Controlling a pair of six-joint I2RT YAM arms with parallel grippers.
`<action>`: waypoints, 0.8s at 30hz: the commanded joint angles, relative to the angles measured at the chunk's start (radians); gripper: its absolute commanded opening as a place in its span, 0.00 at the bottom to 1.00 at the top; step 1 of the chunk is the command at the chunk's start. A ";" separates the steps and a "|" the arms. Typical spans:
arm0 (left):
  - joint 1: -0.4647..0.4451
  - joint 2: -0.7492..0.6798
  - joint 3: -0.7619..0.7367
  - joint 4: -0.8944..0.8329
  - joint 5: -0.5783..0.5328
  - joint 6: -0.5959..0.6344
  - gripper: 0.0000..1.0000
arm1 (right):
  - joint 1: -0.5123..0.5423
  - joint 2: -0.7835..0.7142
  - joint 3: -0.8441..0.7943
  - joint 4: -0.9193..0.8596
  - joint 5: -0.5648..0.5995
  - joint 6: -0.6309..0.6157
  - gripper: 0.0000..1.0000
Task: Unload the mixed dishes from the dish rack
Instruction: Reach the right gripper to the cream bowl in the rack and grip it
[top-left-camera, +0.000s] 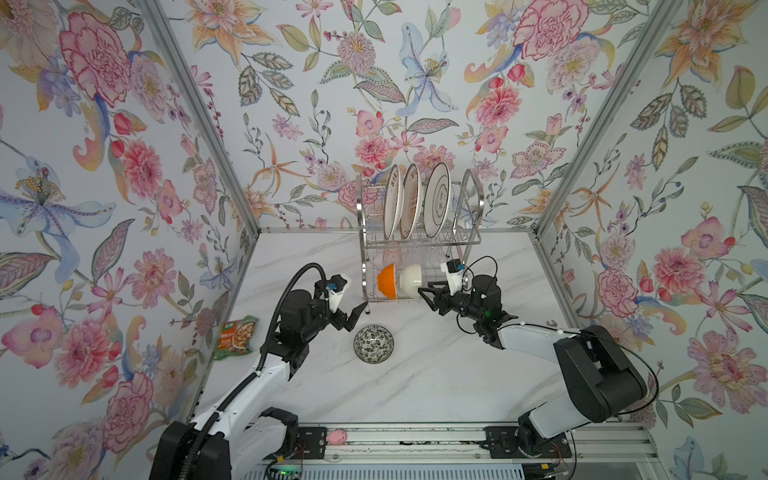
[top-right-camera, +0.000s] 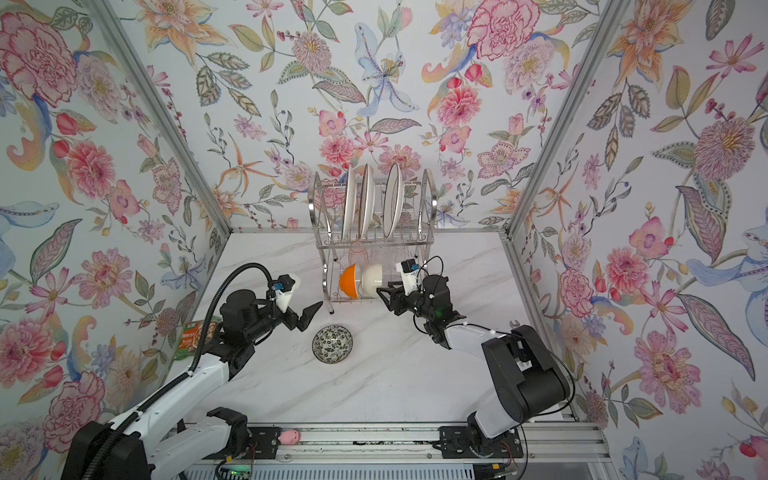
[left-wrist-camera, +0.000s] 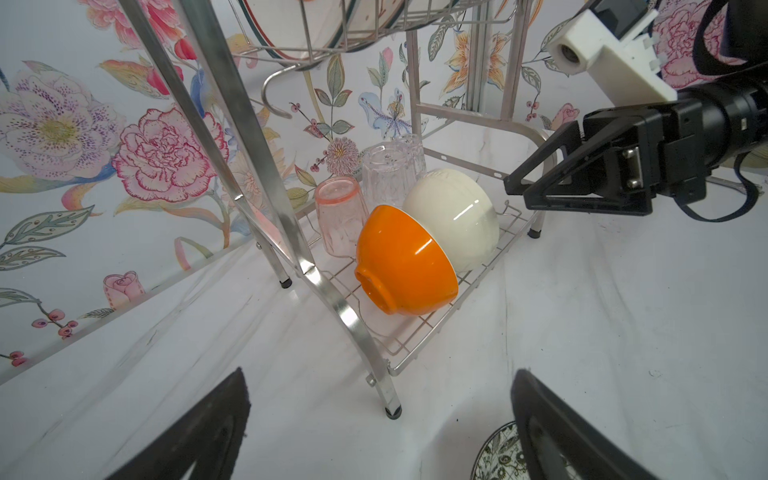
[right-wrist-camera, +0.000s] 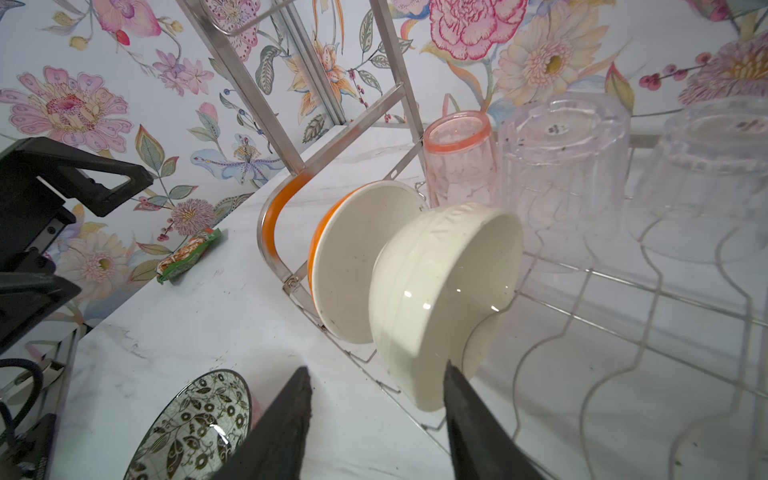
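Right wrist view puts my right pincer (right-wrist-camera: 377, 368) at the cream bowl (right-wrist-camera: 440, 291). Its jaws are partly apart and still just short of the bowl's rim, with a gap showing, so I see no squeeze. That bowl stands on edge on the lower tier of the dish rack (left-wrist-camera: 254, 141), just beside the orange bowl (right-wrist-camera: 353, 266). A pink tumbler (left-wrist-camera: 340, 216) and clear tumblers (left-wrist-camera: 388, 174) sit upside down behind them. In both top views the right arm (top-left-camera: 532, 336) is folded at the elbow, with the forearm reaching in low from the right. My left arm (top-left-camera: 266, 374) stretches forward, and the left pincer (top-left-camera: 356, 316) hovers empty with jaws wide apart near the rack's front left leg. It hangs over the desk (top-left-camera: 415, 382), beside an upright black-patterned bowl (top-left-camera: 373, 344). Three plates (top-left-camera: 436, 203) stand on edge in the upper tier.
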 joint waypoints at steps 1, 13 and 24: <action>-0.019 0.009 -0.008 0.064 -0.032 -0.019 0.99 | -0.017 0.058 0.046 0.081 -0.060 0.071 0.52; -0.026 0.042 0.007 0.052 -0.018 -0.001 0.99 | -0.009 0.239 0.094 0.304 -0.137 0.265 0.50; -0.028 0.113 0.061 0.034 0.027 0.022 0.99 | -0.004 0.321 0.133 0.332 -0.152 0.317 0.47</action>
